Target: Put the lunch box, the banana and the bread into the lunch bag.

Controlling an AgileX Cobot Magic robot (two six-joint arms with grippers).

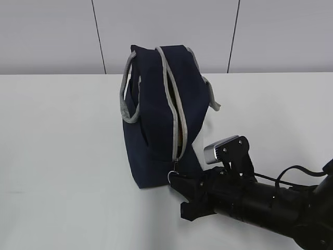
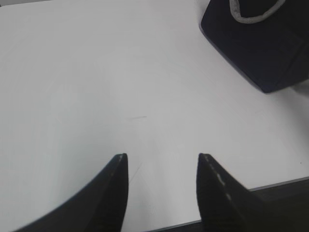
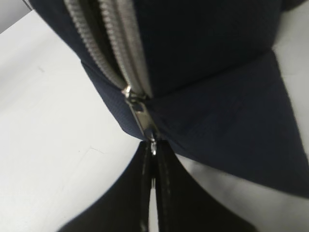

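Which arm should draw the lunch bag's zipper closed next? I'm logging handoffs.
Right. Its end effector is shut on the zipper pull at the lunch bag's near end. The left end effector hangs open over bare table, away from the bag.

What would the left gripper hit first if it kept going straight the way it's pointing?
Probably nothing soon: ahead of the open left gripper lies only bare table. The lunch bag sits off to the right of that line, though depth is hard to judge.

White table [image 1: 62, 156]; navy lunch bag [image 1: 153, 109] standing on it.
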